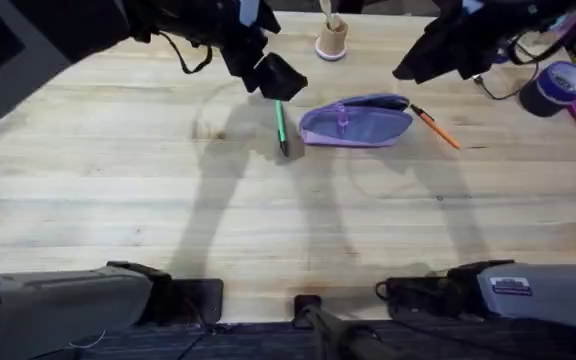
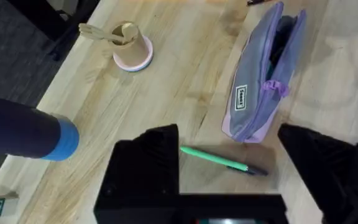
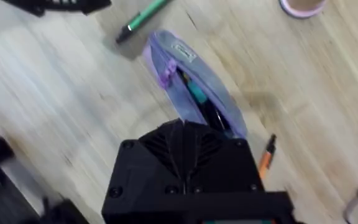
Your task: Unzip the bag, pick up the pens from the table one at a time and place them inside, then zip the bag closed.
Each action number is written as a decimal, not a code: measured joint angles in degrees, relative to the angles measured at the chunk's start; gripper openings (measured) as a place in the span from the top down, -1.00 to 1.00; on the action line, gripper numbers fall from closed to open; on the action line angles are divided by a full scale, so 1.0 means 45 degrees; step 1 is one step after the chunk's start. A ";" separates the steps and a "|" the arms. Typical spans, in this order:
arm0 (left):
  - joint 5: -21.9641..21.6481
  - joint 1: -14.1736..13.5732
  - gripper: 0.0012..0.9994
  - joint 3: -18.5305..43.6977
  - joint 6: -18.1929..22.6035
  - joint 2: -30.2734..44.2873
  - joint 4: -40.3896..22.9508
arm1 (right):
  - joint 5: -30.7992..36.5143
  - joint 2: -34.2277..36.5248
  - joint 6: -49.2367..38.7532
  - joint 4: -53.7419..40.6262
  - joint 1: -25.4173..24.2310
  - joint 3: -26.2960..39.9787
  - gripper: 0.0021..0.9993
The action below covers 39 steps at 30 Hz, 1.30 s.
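left tool [image 2: 229,165] over green pen [image 2: 222,160]

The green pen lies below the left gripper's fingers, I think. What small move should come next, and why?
Probably keep the left gripper still and lower the right gripper to the open bag. The left gripper's fingers stand open, well above the pen, which lies flat on the table beside the bag. The bag is already unzipped, and the orange pen lies at its other end.
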 joint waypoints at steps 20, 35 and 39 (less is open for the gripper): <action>-0.0184 0.0000 -0.99 0.0000 0.0000 -0.0001 0.0000 | 0.3215 0.1834 -0.2673 -0.0234 0.1255 0.0553 0.94; -0.0282 0.0000 -0.99 0.0000 0.0000 0.0000 -0.0005 | 0.2932 0.2067 -0.3731 -0.0394 0.1255 0.0548 0.94; -0.0282 0.0000 -0.99 0.0000 0.0000 0.0000 -0.0096 | 0.2908 0.2660 -0.4526 -0.0385 0.1255 0.0481 0.94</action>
